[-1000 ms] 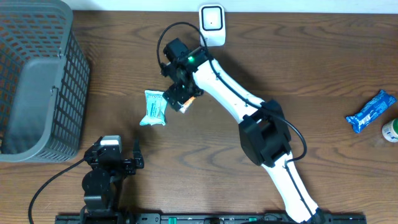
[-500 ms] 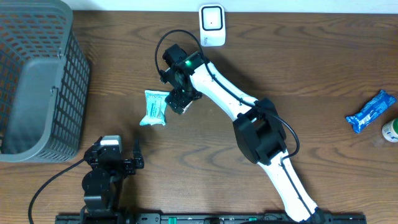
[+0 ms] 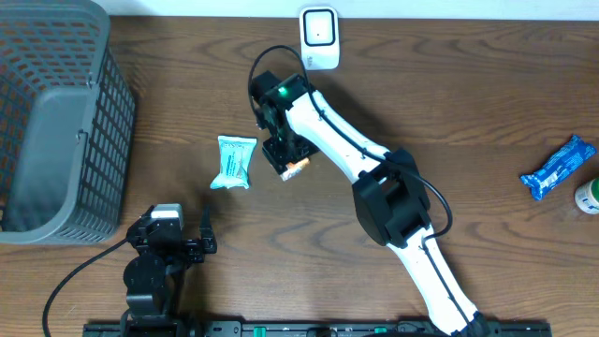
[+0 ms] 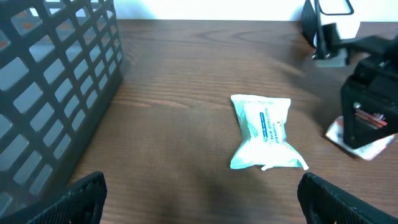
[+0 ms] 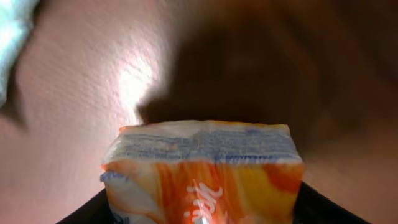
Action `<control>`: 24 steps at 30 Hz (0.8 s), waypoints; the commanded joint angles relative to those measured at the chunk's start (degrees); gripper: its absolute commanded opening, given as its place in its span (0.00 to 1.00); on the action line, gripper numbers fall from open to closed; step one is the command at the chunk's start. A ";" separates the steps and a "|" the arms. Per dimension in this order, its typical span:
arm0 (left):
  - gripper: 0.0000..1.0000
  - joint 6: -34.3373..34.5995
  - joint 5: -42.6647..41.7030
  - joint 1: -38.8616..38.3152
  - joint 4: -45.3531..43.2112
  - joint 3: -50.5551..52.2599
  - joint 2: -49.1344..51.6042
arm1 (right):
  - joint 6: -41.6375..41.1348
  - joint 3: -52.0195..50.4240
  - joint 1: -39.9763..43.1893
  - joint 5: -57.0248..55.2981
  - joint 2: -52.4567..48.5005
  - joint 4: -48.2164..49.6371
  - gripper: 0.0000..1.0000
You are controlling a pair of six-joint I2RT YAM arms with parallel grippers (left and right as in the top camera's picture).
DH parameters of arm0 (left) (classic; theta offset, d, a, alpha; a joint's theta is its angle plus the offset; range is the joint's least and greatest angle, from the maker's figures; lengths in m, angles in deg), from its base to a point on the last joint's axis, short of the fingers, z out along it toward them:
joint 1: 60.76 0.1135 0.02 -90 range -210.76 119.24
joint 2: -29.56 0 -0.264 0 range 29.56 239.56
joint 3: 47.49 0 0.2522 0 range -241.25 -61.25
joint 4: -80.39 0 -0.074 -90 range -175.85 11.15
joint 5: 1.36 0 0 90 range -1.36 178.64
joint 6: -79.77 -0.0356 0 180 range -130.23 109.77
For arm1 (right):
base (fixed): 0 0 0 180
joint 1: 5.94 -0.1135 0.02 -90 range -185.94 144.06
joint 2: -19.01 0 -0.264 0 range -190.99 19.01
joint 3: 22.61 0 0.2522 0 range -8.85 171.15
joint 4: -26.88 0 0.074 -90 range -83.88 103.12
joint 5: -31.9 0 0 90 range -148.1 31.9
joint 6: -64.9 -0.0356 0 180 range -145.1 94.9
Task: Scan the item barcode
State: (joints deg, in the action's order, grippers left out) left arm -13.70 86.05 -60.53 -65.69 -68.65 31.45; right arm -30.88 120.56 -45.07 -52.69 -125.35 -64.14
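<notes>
Nearest, by the front edge of the tabletop [image 3: 468, 112], toward its left corner: left gripper [image 4: 202, 186], spread fully apart, gripping nothing, touching nothing. In its own wrist view only two dark finger ends visible, at the bottom corners.

Further in, left of the middle: pale green packet [image 3: 232, 161], flat on the wood, alone.

Just to its right, apart from it: right gripper [image 3: 290, 161], partly closed, pressed on both sides of the orange packet [image 5: 202, 174]. From overhead only one orange-white corner of this packet showing under the gripper, the rest covered. In the right wrist view, printing too blurred to read; fingers only dark shapes beside the packet. Cannot tell if lifted or resting on the wood.

At the same depth, near the right edge: blue packet [image 3: 559, 167] and a round thing [image 3: 589, 197], half cut off.

At the far edge, middle: white scanner [image 3: 319, 36], well apart from the orange packet.

At the far left corner: grey basket [image 3: 117, 103], cut off by the picture.
</notes>
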 commanded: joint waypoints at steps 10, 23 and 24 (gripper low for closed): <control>0.98 -0.81 0.90 0.20 0.28 1.22 -0.11 | -13.51 8.46 4.11 30.23 -0.35 -16.46 0.59; 0.98 -0.81 0.92 0.20 0.28 1.22 -0.11 | -14.23 8.48 3.78 31.43 -0.35 -18.95 0.64; 0.98 -0.81 0.92 0.20 0.28 1.22 -0.11 | -13.16 8.48 3.65 30.62 -0.35 -18.82 0.64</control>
State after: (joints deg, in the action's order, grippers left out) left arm -13.70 86.07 -60.53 -65.69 -68.65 31.45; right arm -45.38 128.40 -40.94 -22.64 -125.50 -83.24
